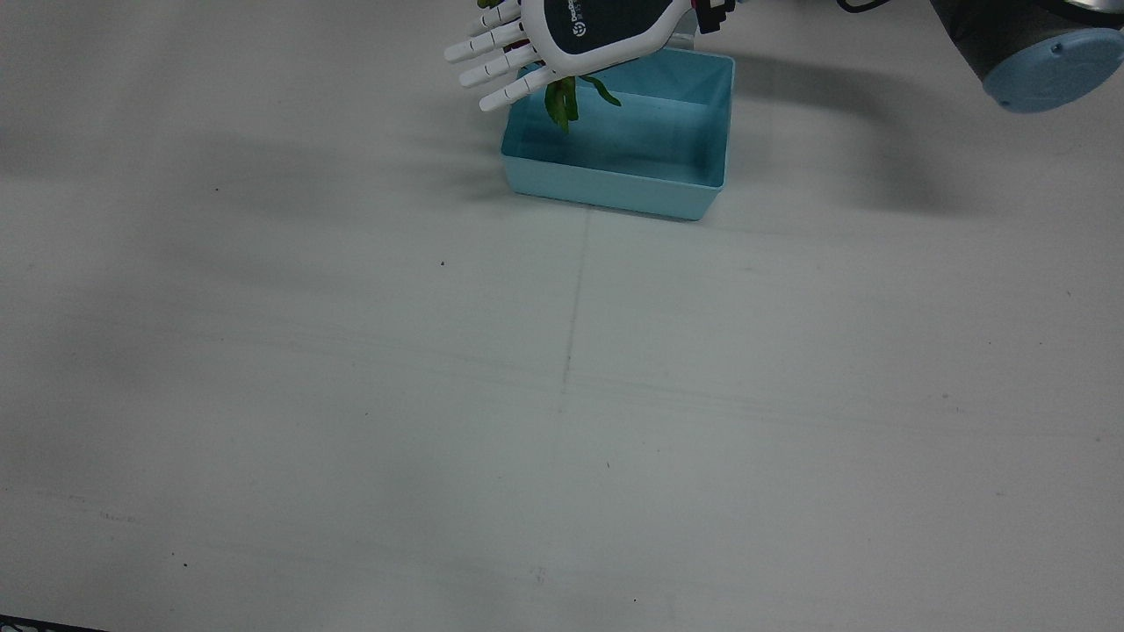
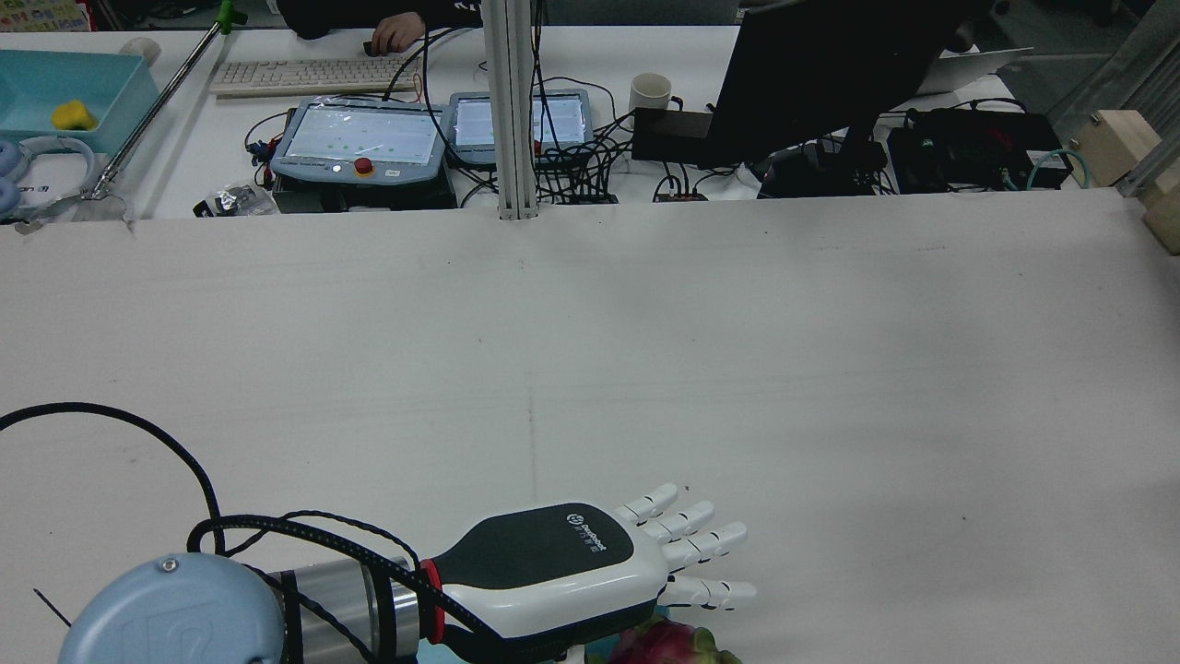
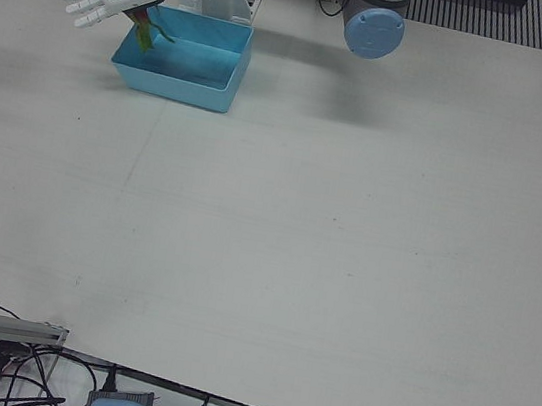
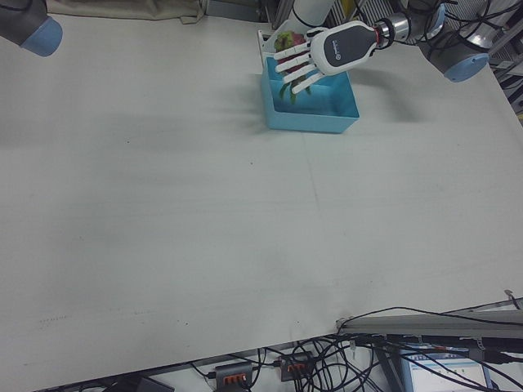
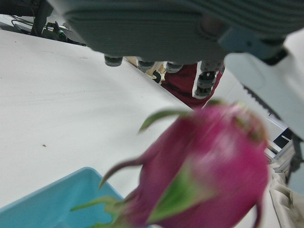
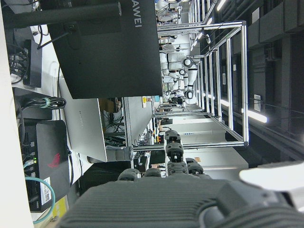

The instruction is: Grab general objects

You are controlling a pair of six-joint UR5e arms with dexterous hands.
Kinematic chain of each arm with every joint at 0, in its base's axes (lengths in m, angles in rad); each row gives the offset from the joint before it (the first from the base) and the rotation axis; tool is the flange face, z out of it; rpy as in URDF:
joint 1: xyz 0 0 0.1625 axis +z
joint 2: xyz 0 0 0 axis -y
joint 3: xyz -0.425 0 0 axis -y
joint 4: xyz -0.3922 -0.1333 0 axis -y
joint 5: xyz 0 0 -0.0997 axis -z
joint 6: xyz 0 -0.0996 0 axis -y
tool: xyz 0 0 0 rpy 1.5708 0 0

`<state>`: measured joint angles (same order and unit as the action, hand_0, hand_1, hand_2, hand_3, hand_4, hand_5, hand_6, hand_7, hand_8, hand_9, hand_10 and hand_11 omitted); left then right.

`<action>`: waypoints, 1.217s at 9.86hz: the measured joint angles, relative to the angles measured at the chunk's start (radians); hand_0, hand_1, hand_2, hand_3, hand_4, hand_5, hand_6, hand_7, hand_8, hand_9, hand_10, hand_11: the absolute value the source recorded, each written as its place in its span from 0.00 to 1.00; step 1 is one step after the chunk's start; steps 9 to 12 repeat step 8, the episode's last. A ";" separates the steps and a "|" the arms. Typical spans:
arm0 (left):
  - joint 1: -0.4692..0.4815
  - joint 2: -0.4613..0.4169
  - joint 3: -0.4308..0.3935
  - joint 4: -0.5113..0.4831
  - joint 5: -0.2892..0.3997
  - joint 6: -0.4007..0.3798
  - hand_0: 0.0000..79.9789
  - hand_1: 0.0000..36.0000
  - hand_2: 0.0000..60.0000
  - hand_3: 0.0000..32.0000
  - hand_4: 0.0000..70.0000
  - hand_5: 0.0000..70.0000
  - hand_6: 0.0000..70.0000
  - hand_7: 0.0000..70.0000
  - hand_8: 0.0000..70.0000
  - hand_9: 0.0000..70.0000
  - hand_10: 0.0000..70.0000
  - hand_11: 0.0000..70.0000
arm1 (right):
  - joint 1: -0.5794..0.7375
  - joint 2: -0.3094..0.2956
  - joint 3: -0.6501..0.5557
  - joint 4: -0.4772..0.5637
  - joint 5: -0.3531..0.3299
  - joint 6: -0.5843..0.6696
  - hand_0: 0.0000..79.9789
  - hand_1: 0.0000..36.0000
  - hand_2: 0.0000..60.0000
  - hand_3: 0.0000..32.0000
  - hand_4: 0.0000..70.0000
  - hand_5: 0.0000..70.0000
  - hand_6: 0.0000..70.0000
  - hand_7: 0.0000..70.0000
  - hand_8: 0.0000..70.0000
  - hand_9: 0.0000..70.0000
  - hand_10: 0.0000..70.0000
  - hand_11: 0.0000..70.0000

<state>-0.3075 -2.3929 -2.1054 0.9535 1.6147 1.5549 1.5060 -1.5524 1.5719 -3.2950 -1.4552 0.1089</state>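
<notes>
My left hand hovers over the light blue rectangular plastic bin, fingers extended — the pink, green-leaved dragon fruit just released under its palm — falling toward the bin.

Counter wide open in front and to both sides. Only obstacle is the blue bin at the robot-side edge, with the left robot hand and dragon fruit above it.
</notes>
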 measured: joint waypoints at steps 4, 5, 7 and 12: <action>-0.069 0.014 0.011 -0.004 0.006 -0.005 0.59 0.19 0.00 0.36 0.00 0.00 0.00 0.01 0.00 0.00 0.00 0.00 | -0.001 0.000 0.000 0.000 0.000 0.000 0.00 0.00 0.00 0.00 0.00 0.00 0.00 0.00 0.00 0.00 0.00 0.00; -0.100 0.018 0.012 -0.006 0.009 -0.008 0.59 0.18 0.00 0.29 0.00 0.00 0.00 0.01 0.00 0.00 0.00 0.00 | -0.001 0.000 0.000 0.000 0.000 0.000 0.00 0.00 0.00 0.00 0.00 0.00 0.00 0.00 0.00 0.00 0.00 0.00; -0.152 0.020 0.020 -0.010 0.011 -0.010 0.59 0.17 0.00 0.19 0.00 0.00 0.00 0.02 0.00 0.00 0.00 0.00 | -0.001 0.000 0.000 0.000 0.000 0.000 0.00 0.00 0.00 0.00 0.00 0.00 0.00 0.00 0.00 0.00 0.00 0.00; -0.188 0.020 0.039 -0.020 0.012 -0.010 0.59 0.17 0.00 0.16 0.00 0.00 0.00 0.01 0.00 0.00 0.00 0.00 | -0.001 0.000 0.001 0.000 0.001 -0.001 0.00 0.00 0.00 0.00 0.00 0.00 0.00 0.00 0.00 0.00 0.00 0.00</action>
